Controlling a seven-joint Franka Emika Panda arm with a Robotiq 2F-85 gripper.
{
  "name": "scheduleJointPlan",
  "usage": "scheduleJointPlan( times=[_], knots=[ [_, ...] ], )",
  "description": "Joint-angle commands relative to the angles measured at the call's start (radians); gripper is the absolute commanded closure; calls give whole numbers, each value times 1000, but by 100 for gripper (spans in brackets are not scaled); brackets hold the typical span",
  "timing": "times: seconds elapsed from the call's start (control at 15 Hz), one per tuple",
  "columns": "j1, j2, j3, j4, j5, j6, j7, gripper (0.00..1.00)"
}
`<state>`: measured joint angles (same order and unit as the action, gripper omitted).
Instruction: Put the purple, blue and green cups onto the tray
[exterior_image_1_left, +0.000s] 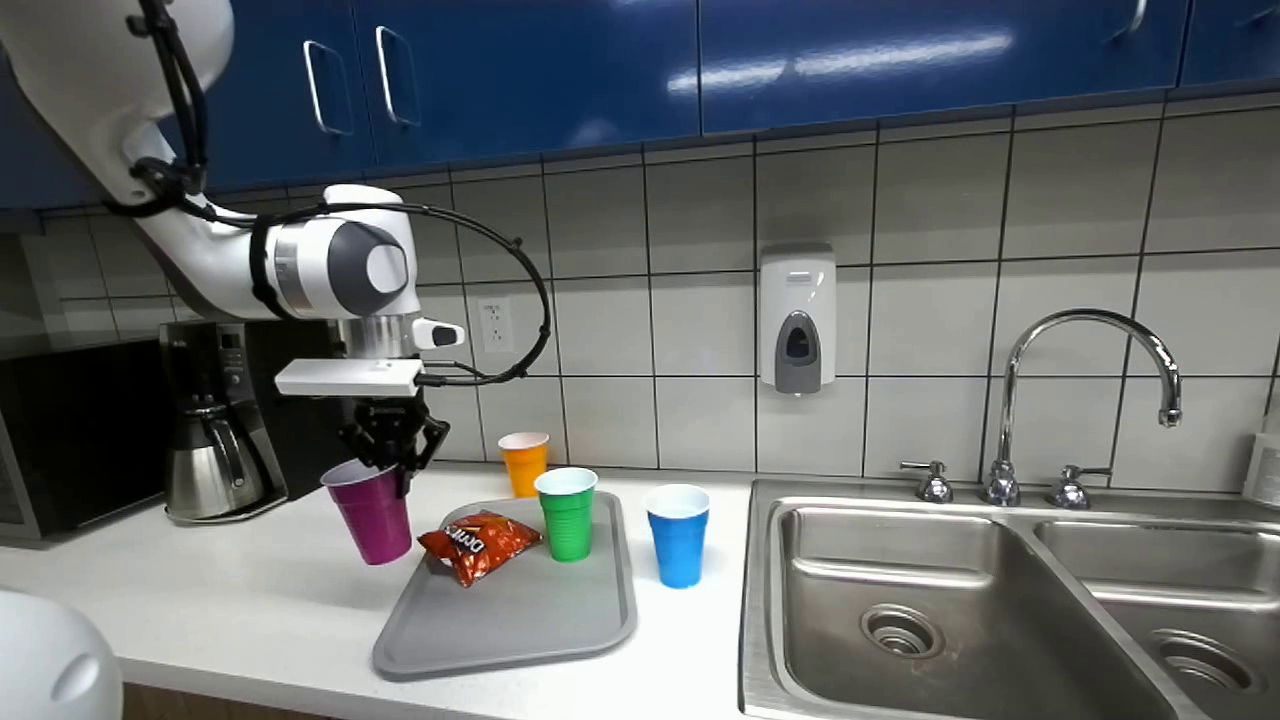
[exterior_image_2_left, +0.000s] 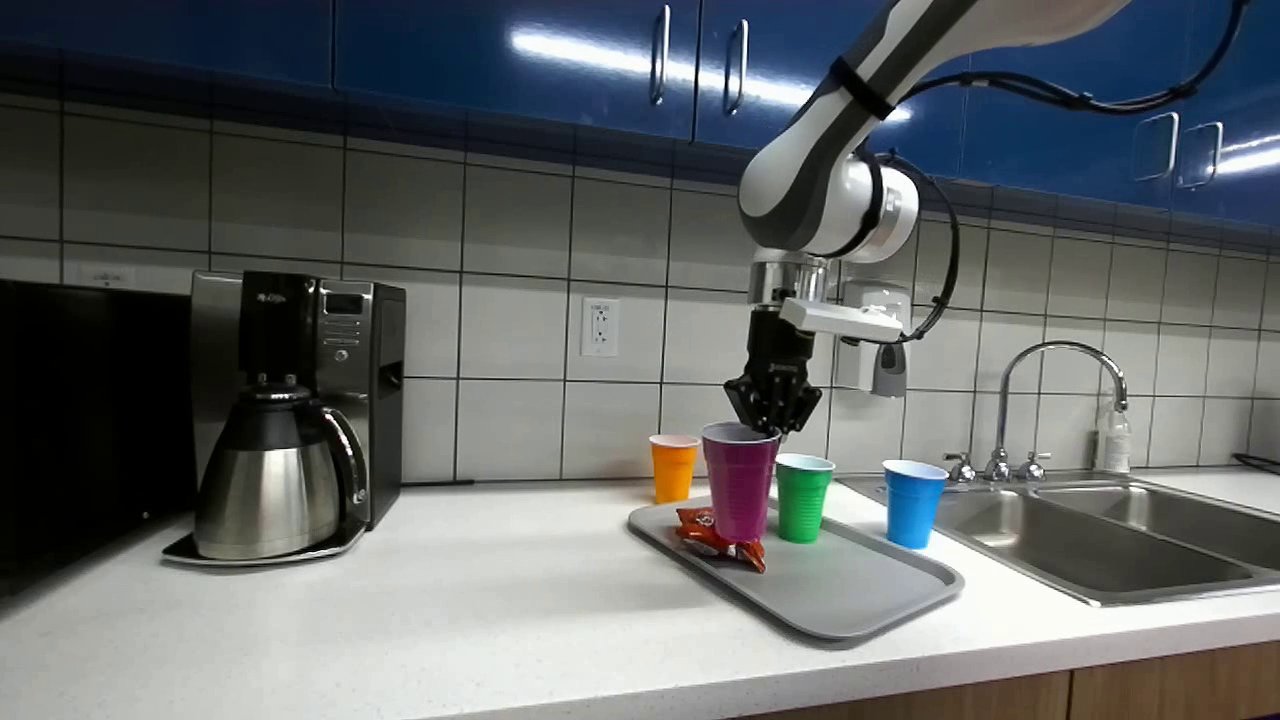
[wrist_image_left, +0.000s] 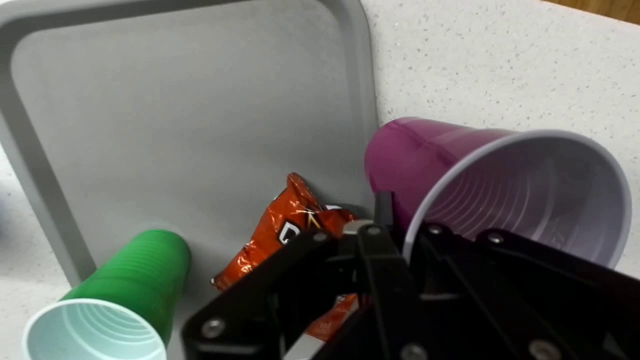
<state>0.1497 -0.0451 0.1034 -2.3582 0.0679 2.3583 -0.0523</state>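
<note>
Beside the edge of the tray (exterior_image_1_left: 520, 625) that faces the coffee maker (exterior_image_2_left: 268, 480), the purple cup (exterior_image_1_left: 373, 515) hangs tilted above the white surface (exterior_image_2_left: 430, 620), grasped by the gripper (exterior_image_1_left: 400, 472): its jaws are drawn together on the cup's wall at the rim. The mouth of the cup leans toward the coffee maker, and in the wrist view its base shows against the edge of the tray. The green cup (exterior_image_1_left: 569, 525) stands upright on the tray, near the edge toward the sink (exterior_image_1_left: 950, 610) and closer to the back edge than the front. Between the purple cup and the green cup, a shiny red snack bag (exterior_image_1_left: 480, 545) lies on the tray, near the edge toward the coffee maker and a little apart from the green cup. The blue cup (exterior_image_1_left: 679, 545) stands upright on the surface, between the tray and the sink. By the tray's back edge stands the orange cup (exterior_image_1_left: 525, 468), near the tiled wall (exterior_image_1_left: 700, 330); whether it touches the tray cannot be told. The coffee maker stands on the surface, well apart from the tray. The sink is set into the surface, with a curved faucet (exterior_image_1_left: 1006, 420) at its back edge. On the wall above the surface are a soap dispenser (exterior_image_1_left: 797, 320) and an outlet (exterior_image_2_left: 600, 327), and blue cabinets (exterior_image_1_left: 540, 70) run above them.
</note>
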Motion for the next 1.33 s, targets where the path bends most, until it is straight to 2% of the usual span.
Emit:
scheduleJointPlan(
  times=[0.0, 0.67, 1.27],
  knots=[
    [-28, -35, -14, -53, -24, -9, -51, 99],
    [-61, 1, -47, -99, -128, 25, -34, 99],
    [-67, 58, -52, -99, -126, 59, -56, 99]
  ],
)
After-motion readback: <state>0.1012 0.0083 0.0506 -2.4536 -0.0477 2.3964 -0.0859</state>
